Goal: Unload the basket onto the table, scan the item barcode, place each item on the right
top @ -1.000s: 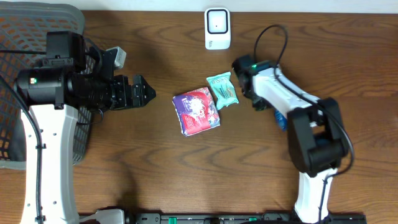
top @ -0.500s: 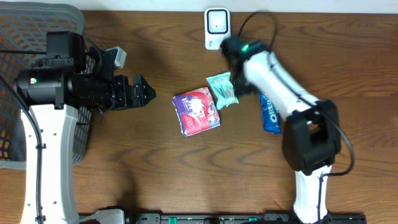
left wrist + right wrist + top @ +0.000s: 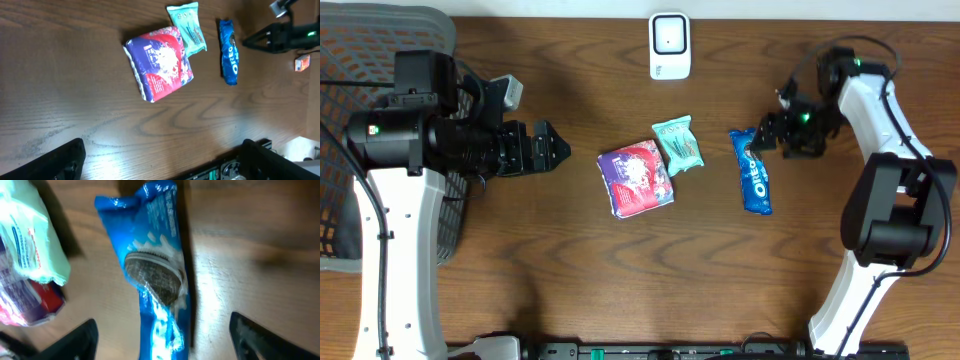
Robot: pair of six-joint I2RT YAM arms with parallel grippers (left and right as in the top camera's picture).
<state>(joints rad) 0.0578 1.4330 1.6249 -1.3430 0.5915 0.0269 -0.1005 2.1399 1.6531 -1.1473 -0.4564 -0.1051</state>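
Three packs lie mid-table: a red and purple pack (image 3: 636, 177), a green pack (image 3: 678, 143) and a blue Oreo pack (image 3: 753, 172). The white scanner (image 3: 670, 45) stands at the back edge. My right gripper (image 3: 763, 137) is open at the Oreo pack's far end. In the right wrist view the Oreo pack (image 3: 155, 275) lies flat on the wood between the gripper's (image 3: 165, 340) wide-spread fingers, untouched. My left gripper (image 3: 555, 150) hangs open and empty left of the red and purple pack (image 3: 160, 62), with the green pack (image 3: 187, 27) and Oreo pack (image 3: 229, 50) beyond.
A grey mesh basket (image 3: 350, 60) stands at the left edge, behind the left arm. The right arm's black cable loops above its wrist. A small orange object (image 3: 301, 63) lies just below the right arm in the left wrist view.
My right arm swung from beside the green pack, past the scanner, out to the right, and its jaws opened. The Oreo pack now lies uncovered on the table. The left arm stayed still.
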